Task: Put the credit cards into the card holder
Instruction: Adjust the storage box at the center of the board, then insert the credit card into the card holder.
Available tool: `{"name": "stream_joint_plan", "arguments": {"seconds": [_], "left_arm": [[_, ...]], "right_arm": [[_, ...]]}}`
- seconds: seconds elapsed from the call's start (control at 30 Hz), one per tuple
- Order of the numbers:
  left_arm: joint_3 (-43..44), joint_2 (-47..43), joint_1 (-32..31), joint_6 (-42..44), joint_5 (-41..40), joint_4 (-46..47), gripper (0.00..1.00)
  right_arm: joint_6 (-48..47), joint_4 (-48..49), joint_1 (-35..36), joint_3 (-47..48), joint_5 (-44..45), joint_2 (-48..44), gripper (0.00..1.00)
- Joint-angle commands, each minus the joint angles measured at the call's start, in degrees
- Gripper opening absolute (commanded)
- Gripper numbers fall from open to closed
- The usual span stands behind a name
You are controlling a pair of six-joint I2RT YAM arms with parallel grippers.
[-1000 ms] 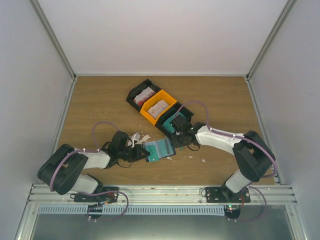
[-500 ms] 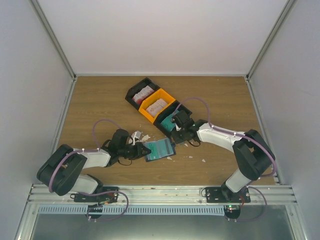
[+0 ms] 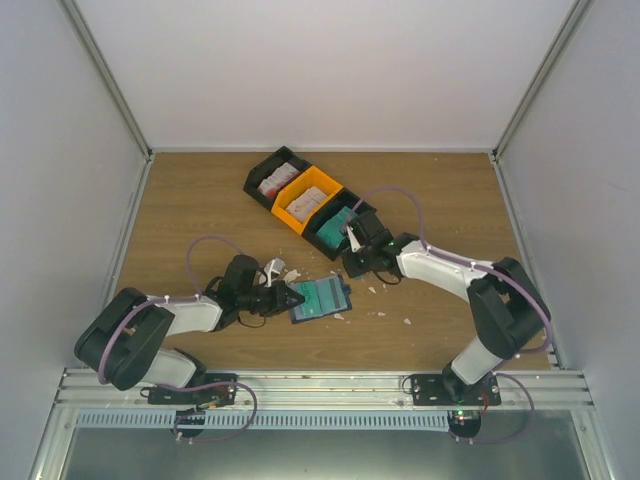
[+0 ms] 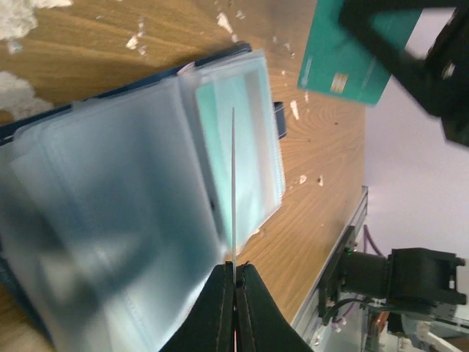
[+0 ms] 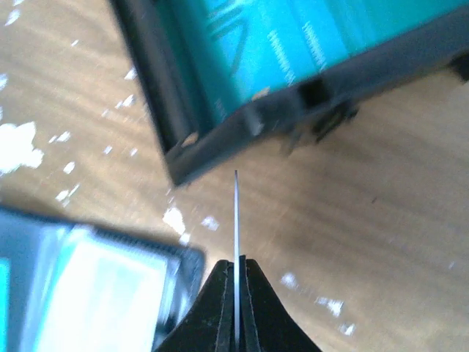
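The step in hand is carrying a card to the wallet. The right gripper (image 3: 350,243) has its jaws clamped on a teal card (image 4: 343,64). That card shows as a thin edge in the right wrist view, and in the left wrist view as a flat teal face held clear of the surface (image 3: 200,210). It hangs at the near end of the near black bin (image 5: 381,55), where more teal cards stand.

The card holder (image 3: 322,299) lies open on the surface, near and left of that bin and just right of the left gripper (image 3: 290,297). The left jaws are pressed together on another teal card, holding it over the open leaves. A sleeve on the holder's right side appears to have a teal card in it already.

I judge that the next move must bring the card near and left to the holder. It must line the card's short edge up with a sleeve mouth and slide it in while the left arm holds the other card.

Since a second ago the right gripper has drawn back from the holder toward the far side. The row of bins (image 3: 327,184) has shifted far and left. The holder, then raised and tilted, now lies flatter. White scraps (image 3: 290,272) lie on the surface just beyond the left gripper.
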Motion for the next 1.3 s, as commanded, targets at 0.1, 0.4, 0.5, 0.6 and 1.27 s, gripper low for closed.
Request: {"name": "stream_joint_plan", "arguments": {"seconds": [0.1,0.4,0.5,0.6,1.27], "left_arm": [[0.99,0.16,-0.27,-5.62,1.08,7.62,0.0],[0.04,4.91,-0.35,-7.67,-0.15,12.41,0.0],[-0.55,5.46,-0.28,-7.68,0.47,12.91,0.0],[-1.71,4.85,-0.22,-7.61,0.58,13.1,0.0],[1.47,9.72,-0.22,-4.24,2.51,11.66,0.0]], "right_arm": [[3.43,2.88,-0.23,-7.68,-18.2,-12.22,0.04],[7.08,7.69,-0.27,-10.16,-25.11,-8.83,0.04],[7.29,8.51,-0.24,-10.78,-25.09,-6.2,0.04],[7.46,8.51,-0.32,-11.55,-23.39,-4.11,0.04],[7.75,4.4,-0.52,-11.88,-13.0,0.66,0.04]]}}
